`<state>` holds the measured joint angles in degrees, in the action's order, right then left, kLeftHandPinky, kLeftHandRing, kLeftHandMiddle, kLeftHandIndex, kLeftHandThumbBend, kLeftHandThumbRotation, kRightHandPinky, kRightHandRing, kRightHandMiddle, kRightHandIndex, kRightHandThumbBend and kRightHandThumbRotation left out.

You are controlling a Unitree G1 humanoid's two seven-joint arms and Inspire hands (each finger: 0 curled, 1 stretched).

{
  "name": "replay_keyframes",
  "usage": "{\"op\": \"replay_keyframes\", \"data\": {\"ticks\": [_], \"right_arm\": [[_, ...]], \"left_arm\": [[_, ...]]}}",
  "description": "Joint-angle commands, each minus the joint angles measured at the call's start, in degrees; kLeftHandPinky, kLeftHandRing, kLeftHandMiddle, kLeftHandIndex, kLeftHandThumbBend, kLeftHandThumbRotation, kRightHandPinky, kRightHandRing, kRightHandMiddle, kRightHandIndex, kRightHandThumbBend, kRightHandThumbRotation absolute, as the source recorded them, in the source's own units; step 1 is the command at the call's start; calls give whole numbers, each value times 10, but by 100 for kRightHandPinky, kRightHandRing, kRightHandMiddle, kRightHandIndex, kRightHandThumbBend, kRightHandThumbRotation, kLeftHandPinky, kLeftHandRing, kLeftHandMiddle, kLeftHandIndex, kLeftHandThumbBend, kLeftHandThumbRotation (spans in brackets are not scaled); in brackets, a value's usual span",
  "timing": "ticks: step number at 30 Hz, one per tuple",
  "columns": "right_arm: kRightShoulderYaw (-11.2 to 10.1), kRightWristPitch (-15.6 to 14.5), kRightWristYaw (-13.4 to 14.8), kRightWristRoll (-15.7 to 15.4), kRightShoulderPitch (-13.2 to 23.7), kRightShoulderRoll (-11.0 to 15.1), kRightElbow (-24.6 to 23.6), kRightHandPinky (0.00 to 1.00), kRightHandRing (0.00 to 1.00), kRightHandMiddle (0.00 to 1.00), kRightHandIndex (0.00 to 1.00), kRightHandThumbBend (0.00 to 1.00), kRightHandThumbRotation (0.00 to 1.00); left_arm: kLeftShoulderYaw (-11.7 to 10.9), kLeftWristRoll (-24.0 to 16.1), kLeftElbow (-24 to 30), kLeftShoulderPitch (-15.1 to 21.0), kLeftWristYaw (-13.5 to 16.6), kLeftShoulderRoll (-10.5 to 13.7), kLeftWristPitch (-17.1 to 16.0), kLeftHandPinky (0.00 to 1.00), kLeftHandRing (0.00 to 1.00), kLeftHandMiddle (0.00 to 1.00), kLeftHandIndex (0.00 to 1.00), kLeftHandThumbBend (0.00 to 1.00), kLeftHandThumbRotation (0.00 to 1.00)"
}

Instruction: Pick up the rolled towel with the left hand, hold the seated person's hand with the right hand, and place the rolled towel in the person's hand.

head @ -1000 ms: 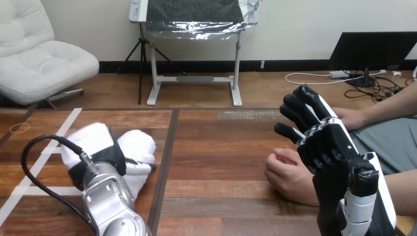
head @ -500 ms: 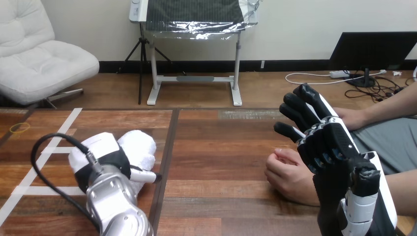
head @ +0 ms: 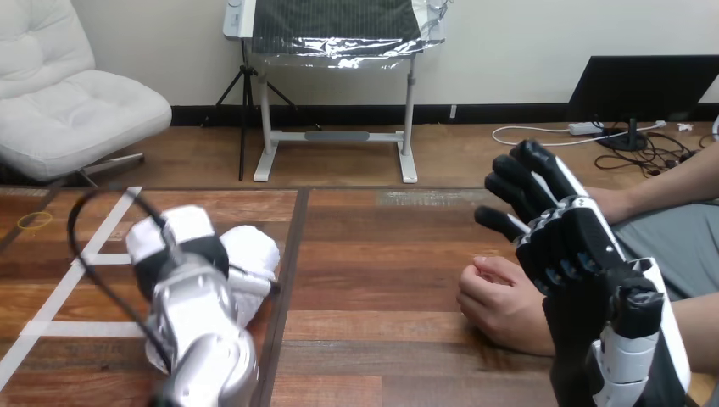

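Towel (head: 259, 250): rolled, white, at left of surface (head: 381, 254), left hand on it, fingers still spread, not yet gripping; whether lifted clear, cannot tell. Right hand (head: 564, 246): fingers straight, raised just beside person's hand (head: 500, 305), not holding it. Pickup apparently under way; hand-hold and hand-over not yet done.

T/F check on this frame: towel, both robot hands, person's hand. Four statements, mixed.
1. The left hand is on the towel. True.
2. The towel lies in the person's hand. False: it is at the left of the table, at the left hand, well apart from the person's hand.
3. The right hand is open. True.
4. The right hand grips the person's hand. False: its fingers are straight, with none curled round the person's hand.
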<state>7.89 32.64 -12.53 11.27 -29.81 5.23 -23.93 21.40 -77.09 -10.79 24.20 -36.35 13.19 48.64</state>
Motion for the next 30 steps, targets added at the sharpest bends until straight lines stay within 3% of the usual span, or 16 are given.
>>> {"op": "replay_keyframes", "data": {"ticks": [1,11,16,19,22,25,30], "right_arm": [[-4,6,4,-1,22,-5,-29,83,90,89,91,85,100],[-3,6,6,0,20,-4,-34,82,90,89,90,86,100],[-2,7,8,2,19,-5,-36,82,90,89,90,86,100],[-2,7,8,2,18,-4,-36,82,90,89,90,87,100],[-2,7,8,3,16,-5,-38,81,90,89,90,87,100],[-2,7,10,3,15,-5,-40,81,90,89,90,87,100],[-1,6,9,6,14,-4,-42,81,90,89,90,88,100]], "left_arm": [[16,10,-47,46,-8,-2,-6,52,72,76,77,85,56],[30,34,-150,110,-41,-5,4,42,64,72,75,84,55],[32,50,-164,123,-33,-4,1,34,55,65,73,82,53],[23,66,-152,119,-10,-7,6,26,43,54,64,79,44],[15,81,-138,113,12,-8,12,17,29,40,53,75,22],[13,93,-131,110,26,-9,18,12,22,33,52,73,11],[20,108,-126,110,35,-4,26,7,15,25,54,73,3]]}}
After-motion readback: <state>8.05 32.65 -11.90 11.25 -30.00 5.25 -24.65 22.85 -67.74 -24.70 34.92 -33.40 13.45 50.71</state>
